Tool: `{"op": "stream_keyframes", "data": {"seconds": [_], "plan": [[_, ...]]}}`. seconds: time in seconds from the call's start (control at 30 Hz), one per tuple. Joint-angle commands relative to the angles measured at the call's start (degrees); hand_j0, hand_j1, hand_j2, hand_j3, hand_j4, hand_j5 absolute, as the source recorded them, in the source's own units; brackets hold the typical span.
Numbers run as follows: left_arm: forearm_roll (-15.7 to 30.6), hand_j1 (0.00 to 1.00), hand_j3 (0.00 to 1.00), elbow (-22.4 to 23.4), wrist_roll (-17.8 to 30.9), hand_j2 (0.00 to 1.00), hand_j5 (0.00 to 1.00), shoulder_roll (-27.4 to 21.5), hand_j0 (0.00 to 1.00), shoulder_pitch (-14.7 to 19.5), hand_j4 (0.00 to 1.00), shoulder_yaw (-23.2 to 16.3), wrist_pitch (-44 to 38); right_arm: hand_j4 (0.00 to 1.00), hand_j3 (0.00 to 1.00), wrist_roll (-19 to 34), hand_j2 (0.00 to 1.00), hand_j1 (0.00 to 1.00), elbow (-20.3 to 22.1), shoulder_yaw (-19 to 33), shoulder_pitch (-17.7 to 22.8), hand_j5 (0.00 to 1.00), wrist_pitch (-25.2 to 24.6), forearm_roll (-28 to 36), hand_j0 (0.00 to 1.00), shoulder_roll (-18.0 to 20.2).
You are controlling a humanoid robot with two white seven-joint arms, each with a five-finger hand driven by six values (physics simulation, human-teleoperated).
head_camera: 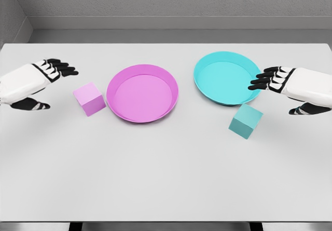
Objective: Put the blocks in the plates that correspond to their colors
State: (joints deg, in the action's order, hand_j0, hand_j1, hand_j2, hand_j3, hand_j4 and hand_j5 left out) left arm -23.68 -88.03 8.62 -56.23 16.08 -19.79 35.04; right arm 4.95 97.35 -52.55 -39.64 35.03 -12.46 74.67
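Nearest the robot, the white table (pixel 166 179) shows a broad bare stretch. The first object beyond it is the teal block (pixel 246 121), lying right of centre and turned so one corner faces the camera. It lies just in front of the cyan plate (pixel 226 78), close to the near rim but apart from it.

Slightly farther back on the left lies the pink block (pixel 89 99), also turned at an angle, just beside the left rim of the magenta plate (pixel 142 93); a thin gap separates them. The magenta plate sits near the middle of the table and holds nothing. The cyan plate lies to its right and a little farther back, the two rims near each other without touching, and it too holds nothing.

The left hand (pixel 39 81) comes in from the left edge with the forearm roughly level. Its dark fingers extend loosely toward the pink block, the thumb hanging lower and apart, and it grasps nothing. The right hand (pixel 288 85) mirrors it from the right edge: its fingertips (pixel 259 81) reach over the cyan plate's right rim, fingers relaxed and lightly spread, thumb held below, empty. It hovers above and to the right of the teal block.
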Motion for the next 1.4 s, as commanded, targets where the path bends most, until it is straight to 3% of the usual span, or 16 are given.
{"op": "stream_keyframes", "data": {"seconds": [0.0, 0.2, 0.5, 0.57, 0.73, 0.83, 1.17, 1.23, 1.37], "plan": [[0.21, 1.0, 1.0, -0.12, 0.78, 1.0, 1.0, 0.85, 1.0, 0.0, 1.0, -0.34, -0.04, 1.0, 1.0, -0.02, 1.0, 1.0, 0.03, -0.01, 0.0, 1.0, -0.03, 0.33, 1.0, 0.04], [0.04, 1.0, 1.0, 0.14, 0.87, 1.0, 1.0, 2.08, 1.0, 1.93, 1.0, -2.8, -0.04, 1.0, 1.0, -0.29, 1.0, 1.0, 0.03, -0.72, 0.0, 1.0, -0.03, 0.33, 1.0, -0.31], [-1.55, 1.0, 1.0, 1.29, 1.75, 1.0, 1.0, 4.11, 1.0, 4.39, 1.0, -5.7, -0.04, 1.0, 1.0, 0.15, 1.0, 1.0, -1.46, -2.3, -1.14, 1.0, -0.03, -7.05, 1.0, -8.83], [-1.55, 1.0, 1.0, 1.37, 1.83, 1.0, 1.0, 4.11, 1.0, 4.39, 1.0, -5.79, -0.04, 1.0, 1.0, 3.75, 1.0, 1.0, -1.81, -3.35, -2.2, 1.0, -0.03, -7.05, 1.0, -9.28], [-1.63, 1.0, 1.0, 2.25, 1.83, 1.0, 1.0, 4.11, 1.0, 5.54, 1.0, -7.02, -0.04, 1.0, 1.0, 4.02, 1.0, 1.0, -4.62, -4.67, -2.2, 1.0, -0.03, -7.93, 1.0, -9.89], [-1.63, 1.0, 1.0, 3.48, 1.83, 1.0, 1.0, 4.19, 1.0, 8.35, 1.0, -9.74, -0.04, 1.0, 1.0, 5.34, 1.0, 1.0, -4.71, -5.81, -2.29, 1.0, -0.03, -8.02, 1.0, -9.98], [-1.63, 1.0, 1.0, 5.51, 1.83, 1.0, 1.0, 4.19, 1.0, 9.76, 1.0, -12.47, -0.04, 1.0, 1.0, 8.5, 1.0, 1.0, -7.87, -7.66, -3.78, 1.0, -0.03, -8.72, 1.0, -12.53], [-1.98, 1.0, 1.0, 5.51, 2.89, 1.0, 1.0, 4.19, 1.0, 10.81, 1.0, -14.22, -0.04, 1.0, 1.0, 8.5, 1.0, 1.0, -10.86, -9.5, -5.36, 1.0, -0.03, -8.72, 1.0, -15.34], [-2.51, 1.0, 1.0, 5.51, 3.42, 1.0, 1.0, 3.93, 1.0, 14.76, 1.0, -19.23, -0.04, 1.0, 1.0, 8.68, 1.0, 1.0, -11.92, -9.59, -5.63, 1.0, -0.03, -8.81, 1.0, -16.04]]}}
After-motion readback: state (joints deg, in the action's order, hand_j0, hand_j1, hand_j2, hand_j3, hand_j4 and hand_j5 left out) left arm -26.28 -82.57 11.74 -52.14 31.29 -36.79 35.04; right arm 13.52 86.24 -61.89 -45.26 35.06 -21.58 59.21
